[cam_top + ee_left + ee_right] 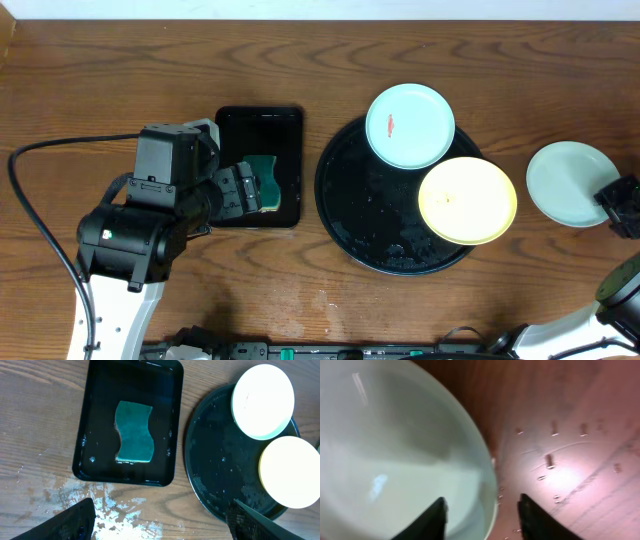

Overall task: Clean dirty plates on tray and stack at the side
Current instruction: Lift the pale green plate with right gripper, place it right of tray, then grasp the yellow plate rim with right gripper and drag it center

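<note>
The round black tray (pixel 360 205) holds a mint-white plate with a red smear (pixel 409 125) near its middle and a pale yellow plate (pixel 467 200) at its right. A second mint-white plate (pixel 565 182) lies on the bare wood to the right of the tray. My right gripper (pixel 620 205) is open at that plate's right edge. In the right wrist view its fingers (pixel 482 515) straddle the plate's rim (pixel 395 460) without touching it. My left gripper (pixel 237 190) is open and empty (pixel 160 525) above the table, left of the tray (pixel 215 465).
A small rectangular black tray (pixel 235 125) holds a green sponge (pixel 267 182), which also shows in the left wrist view (pixel 134 432). Wet whitish patches (pixel 115 510) mark the wood below that tray. Water drops (pixel 550 460) lie beside the right plate.
</note>
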{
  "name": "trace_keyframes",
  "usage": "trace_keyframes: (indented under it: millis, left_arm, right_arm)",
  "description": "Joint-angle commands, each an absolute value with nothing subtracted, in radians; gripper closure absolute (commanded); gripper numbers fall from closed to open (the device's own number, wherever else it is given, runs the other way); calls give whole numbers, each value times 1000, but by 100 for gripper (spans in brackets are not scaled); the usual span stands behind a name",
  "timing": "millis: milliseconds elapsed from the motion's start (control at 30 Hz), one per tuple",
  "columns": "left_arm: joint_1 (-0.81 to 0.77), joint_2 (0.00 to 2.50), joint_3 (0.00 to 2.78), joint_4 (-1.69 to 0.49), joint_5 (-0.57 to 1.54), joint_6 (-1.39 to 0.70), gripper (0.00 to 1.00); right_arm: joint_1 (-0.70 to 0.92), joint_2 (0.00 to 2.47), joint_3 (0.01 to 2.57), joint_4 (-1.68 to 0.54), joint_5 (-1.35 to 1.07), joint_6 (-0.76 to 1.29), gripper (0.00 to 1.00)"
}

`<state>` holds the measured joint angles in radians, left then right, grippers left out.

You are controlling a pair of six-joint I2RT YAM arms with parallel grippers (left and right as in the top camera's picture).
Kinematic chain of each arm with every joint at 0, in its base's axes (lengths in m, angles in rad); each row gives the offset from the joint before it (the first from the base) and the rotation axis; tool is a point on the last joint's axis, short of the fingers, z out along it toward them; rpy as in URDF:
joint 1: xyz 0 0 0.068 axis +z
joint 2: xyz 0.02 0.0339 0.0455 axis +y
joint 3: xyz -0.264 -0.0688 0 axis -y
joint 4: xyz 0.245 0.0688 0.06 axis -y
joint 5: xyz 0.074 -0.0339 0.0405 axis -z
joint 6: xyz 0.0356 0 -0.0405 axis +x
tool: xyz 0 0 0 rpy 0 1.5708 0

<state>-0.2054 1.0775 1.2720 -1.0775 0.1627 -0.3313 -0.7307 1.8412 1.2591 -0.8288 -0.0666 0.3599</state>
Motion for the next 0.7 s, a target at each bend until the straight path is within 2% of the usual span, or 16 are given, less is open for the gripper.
trace_keyframes:
  millis: [0,167,300,367,567,667]
  left_arm:
    - [-201,1079,1296,-1079,172,-314,15]
    - [-201,1079,1296,-1080,172,-314,16]
    - [-201,1079,1296,-1080,172,-314,16]
    - [-201,1080,1296,-1080,172,-314,16]
    - [-201,1091,1296,-1080,172,-314,16]
    - [-201,1102,1296,-1081,172,-314,16]
  right_arm:
    - [-723,1768,1261,-829,-197,282,47]
    - [-654,1658,1260,-836,-324,189,48]
    - [-536,1593,1260,-897,-358,139,51]
    - [-461,1584,1260,-951,-301,141,51]
    - [-233,1587,1203,-1011,133,255,54]
    - [-171,1590,1139,-998,192,293,55]
